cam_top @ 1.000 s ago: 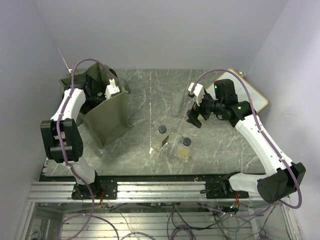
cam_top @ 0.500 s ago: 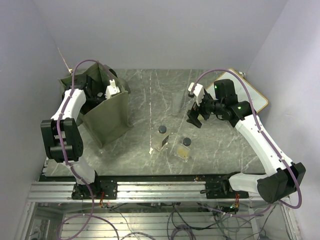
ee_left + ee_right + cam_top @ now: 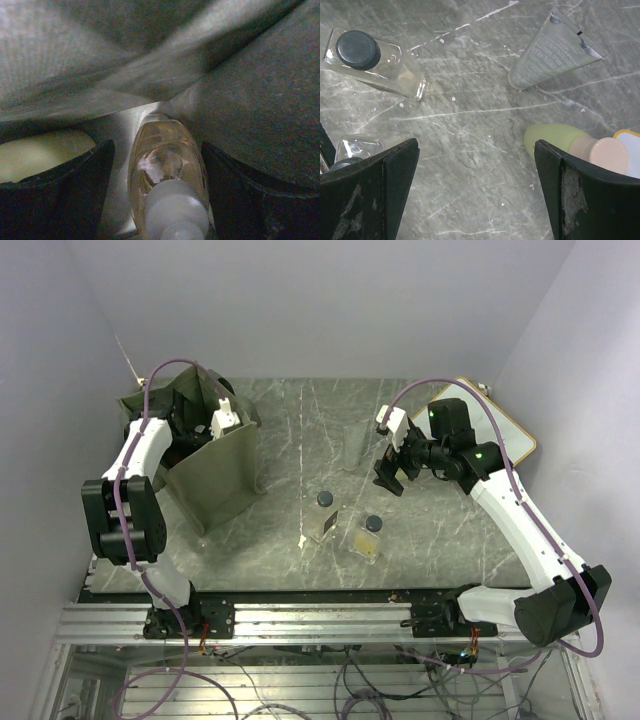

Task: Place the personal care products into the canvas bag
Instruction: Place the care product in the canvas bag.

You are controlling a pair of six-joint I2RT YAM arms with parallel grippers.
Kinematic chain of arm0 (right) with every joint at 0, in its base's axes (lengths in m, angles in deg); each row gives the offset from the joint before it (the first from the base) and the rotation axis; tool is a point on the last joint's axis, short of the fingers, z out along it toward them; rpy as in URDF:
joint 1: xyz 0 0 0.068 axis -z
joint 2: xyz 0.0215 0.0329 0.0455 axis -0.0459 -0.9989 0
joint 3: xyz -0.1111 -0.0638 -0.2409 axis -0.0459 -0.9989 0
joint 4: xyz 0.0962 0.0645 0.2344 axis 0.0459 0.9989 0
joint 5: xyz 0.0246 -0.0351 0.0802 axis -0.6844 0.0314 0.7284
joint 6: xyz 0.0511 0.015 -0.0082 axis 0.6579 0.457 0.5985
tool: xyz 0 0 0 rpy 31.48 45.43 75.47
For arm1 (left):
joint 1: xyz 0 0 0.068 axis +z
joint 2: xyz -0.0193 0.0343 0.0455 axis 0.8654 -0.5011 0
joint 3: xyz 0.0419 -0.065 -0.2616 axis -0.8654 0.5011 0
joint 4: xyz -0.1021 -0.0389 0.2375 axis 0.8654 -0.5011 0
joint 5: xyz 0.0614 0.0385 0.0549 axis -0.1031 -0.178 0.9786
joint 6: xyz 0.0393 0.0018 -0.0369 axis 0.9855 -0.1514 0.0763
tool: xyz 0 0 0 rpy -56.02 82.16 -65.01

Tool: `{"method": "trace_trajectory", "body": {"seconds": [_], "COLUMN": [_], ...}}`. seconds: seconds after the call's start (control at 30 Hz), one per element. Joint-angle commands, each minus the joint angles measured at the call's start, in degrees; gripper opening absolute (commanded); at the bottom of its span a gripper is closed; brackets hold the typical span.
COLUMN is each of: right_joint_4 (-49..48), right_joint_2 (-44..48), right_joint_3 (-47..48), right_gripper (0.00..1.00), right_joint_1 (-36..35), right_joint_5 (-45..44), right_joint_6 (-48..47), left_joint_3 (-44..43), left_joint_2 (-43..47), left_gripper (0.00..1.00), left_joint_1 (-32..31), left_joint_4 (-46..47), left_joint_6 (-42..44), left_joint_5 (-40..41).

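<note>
The olive-green canvas bag point(image 3: 218, 478) stands upright at the left, and my left arm reaches down into its mouth. In the left wrist view my left gripper point(image 3: 157, 145) is open inside the bag, with a clear bottle with a white cap point(image 3: 167, 170) lying between the fingers, a gap showing on its left side. A yellow-green bottle point(image 3: 40, 155) lies beside it. My right gripper point(image 3: 389, 476) hangs open above the table with nothing in it. Below it are two clear square bottles with dark caps point(image 3: 370, 62) point(image 3: 369, 537), a translucent grey tube point(image 3: 555, 50) and a yellow-green bottle point(image 3: 555, 140).
A wood-framed whiteboard point(image 3: 508, 430) lies at the back right, behind the right arm; its corner point(image 3: 631, 150) shows next to the yellow-green bottle. Bag fabric point(image 3: 250, 90) folds close around the left gripper. The arm bases sit on the rail point(image 3: 320, 618) at the near edge.
</note>
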Motion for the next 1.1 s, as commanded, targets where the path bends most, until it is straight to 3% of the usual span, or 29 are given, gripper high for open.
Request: {"method": "trace_trajectory", "body": {"seconds": [0.0, 1.07], "right_joint_4": [0.07, 0.67], "right_joint_2": [0.05, -0.28], "right_joint_3": [0.59, 1.27], "right_gripper": [1.0, 1.0], "right_joint_1": [-0.37, -0.81], "right_joint_5": [-0.57, -1.29], "right_joint_6": [0.31, -0.46], "left_joint_3": [-0.31, -11.0], "left_joint_2": [1.69, 6.37], "left_gripper": [0.81, 0.8], "left_joint_1": [-0.31, -0.26], "left_joint_4": [2.16, -1.06], "left_joint_6": [-1.18, -3.65], "left_joint_5": [-0.51, 4.12]}}
